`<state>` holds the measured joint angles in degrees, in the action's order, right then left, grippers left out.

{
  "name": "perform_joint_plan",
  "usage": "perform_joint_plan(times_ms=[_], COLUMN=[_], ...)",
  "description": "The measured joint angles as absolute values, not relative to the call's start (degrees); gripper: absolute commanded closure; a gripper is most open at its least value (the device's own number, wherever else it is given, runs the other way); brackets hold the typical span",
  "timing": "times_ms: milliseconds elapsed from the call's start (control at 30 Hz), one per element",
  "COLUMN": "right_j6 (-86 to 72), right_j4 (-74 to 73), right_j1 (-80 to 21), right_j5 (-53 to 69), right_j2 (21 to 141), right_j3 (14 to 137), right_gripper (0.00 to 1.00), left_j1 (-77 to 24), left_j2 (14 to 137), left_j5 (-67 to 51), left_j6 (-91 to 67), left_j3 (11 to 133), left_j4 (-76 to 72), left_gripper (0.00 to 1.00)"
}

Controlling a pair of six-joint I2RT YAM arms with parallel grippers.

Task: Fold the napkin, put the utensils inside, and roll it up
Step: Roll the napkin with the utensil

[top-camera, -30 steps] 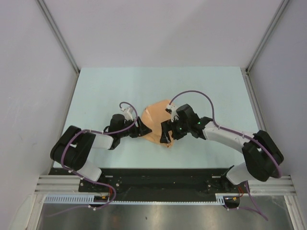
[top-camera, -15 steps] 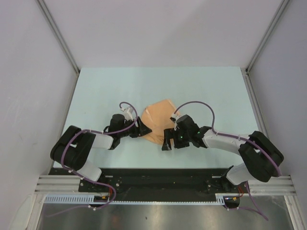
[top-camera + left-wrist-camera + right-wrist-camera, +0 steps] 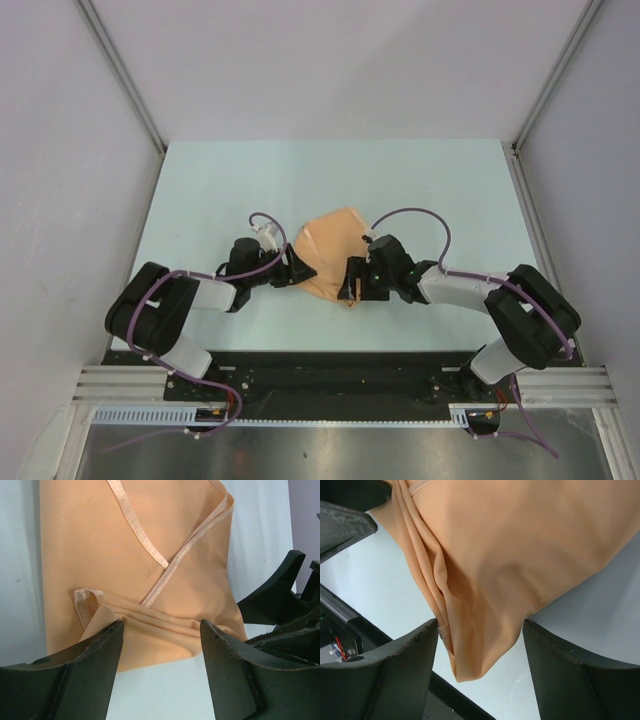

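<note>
The peach-orange napkin (image 3: 328, 243) lies folded in several layers on the table between my two grippers. My left gripper (image 3: 306, 271) is open at the napkin's left near edge; in the left wrist view (image 3: 160, 647) the folded edge (image 3: 150, 570) lies just beyond its fingertips. My right gripper (image 3: 352, 284) is open at the napkin's right near corner; in the right wrist view (image 3: 479, 645) that bunched corner (image 3: 485, 580) sits between its spread fingers without being clamped. The fork is hidden. A small glossy sliver (image 3: 443, 631) shows at the fold; I cannot tell what it is.
The pale blue-green table top (image 3: 220, 190) is walled by grey panels on the left, right and far sides. The black base rail (image 3: 330, 375) runs along the near edge. Purple cables arch over both wrists.
My right gripper has come down at the napkin's near right corner. More of the napkin's top shows now. The left arm has not moved.
</note>
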<state>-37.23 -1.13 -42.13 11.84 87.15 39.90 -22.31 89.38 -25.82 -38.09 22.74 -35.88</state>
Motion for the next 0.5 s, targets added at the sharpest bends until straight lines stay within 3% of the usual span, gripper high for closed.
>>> perform_joint_plan(times_ms=[133, 433, 500], right_j6=[-37.8, -38.5, -38.8], right_j4=[-1.1, -1.8, -1.9], right_j1=[-41.9, -40.6, -40.2], right_j5=[11.3, 10.5, 10.8], right_j2=[88.4, 90.7, 91.2], right_j3=[40.9, 42.2, 42.3], right_gripper=[0.34, 0.65, 0.66], left_j1=[-22.3, -22.3, -22.3], left_j2=[89.4, 89.1, 88.7], left_j5=[-25.8, -26.2, -26.2], left_j6=[-38.1, -37.5, -37.2], left_j3=[22.8, 23.2, 23.4], left_j4=[-35.7, -34.8, -34.3], left_gripper=[0.29, 0.25, 0.22])
